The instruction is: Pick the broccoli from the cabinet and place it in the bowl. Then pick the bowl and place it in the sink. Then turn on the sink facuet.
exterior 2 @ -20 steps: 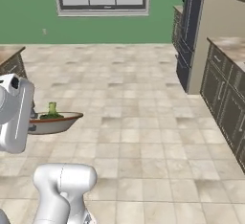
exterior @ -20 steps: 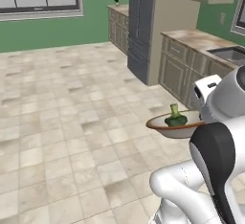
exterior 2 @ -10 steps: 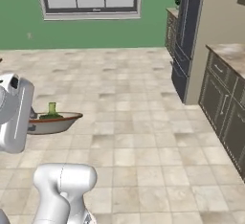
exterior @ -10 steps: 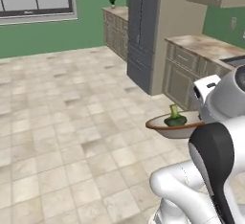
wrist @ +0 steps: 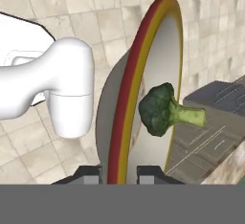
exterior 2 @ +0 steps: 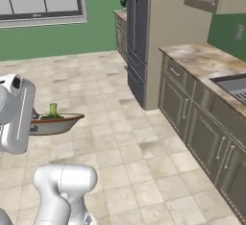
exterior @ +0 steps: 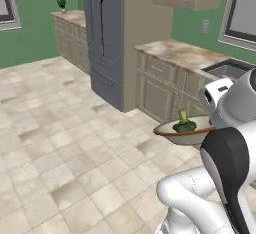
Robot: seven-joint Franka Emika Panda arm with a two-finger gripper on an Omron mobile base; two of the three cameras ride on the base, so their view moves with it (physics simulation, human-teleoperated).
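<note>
- Gripper [wrist: 119,173]: you have the two dark tips clenched on the rim of the bowl, one tip on each side of its wall; in the hand view the rim rises straight up between them.
- Bowl [exterior: 185,134]: you carry it in the air above the tiled floor, held level just ahead of the arm's white body; cream inside, with a brown edge that reads red and yellow in the hand view; in the right base view it juts out to the right of the hand [exterior 2: 56,123].
- Broccoli [wrist: 161,109]: it lies inside the bowl, touching the inner face; dark green head, paler stalk; in the left base view the stalk stands up above the rim [exterior: 183,123].
- Floor [exterior: 65,153]: pale beige tiles beneath the bowl, well below it.
- Lower cabinets [exterior 2: 199,128]: dark grey doors and drawers with metal handles, under a marbled counter [exterior: 180,53]; to the right of the bowl, apart from it.
- Sink [exterior 2: 235,85]: dark basin sunk in that counter, cut off by the frame edge; beyond the bowl and to its right [exterior: 229,70].
- Refrigerator [exterior: 102,38]: tall and grey, past the counter's end.
- Far end: green wall; a small potted plant [exterior: 61,2] on a further counter.
</note>
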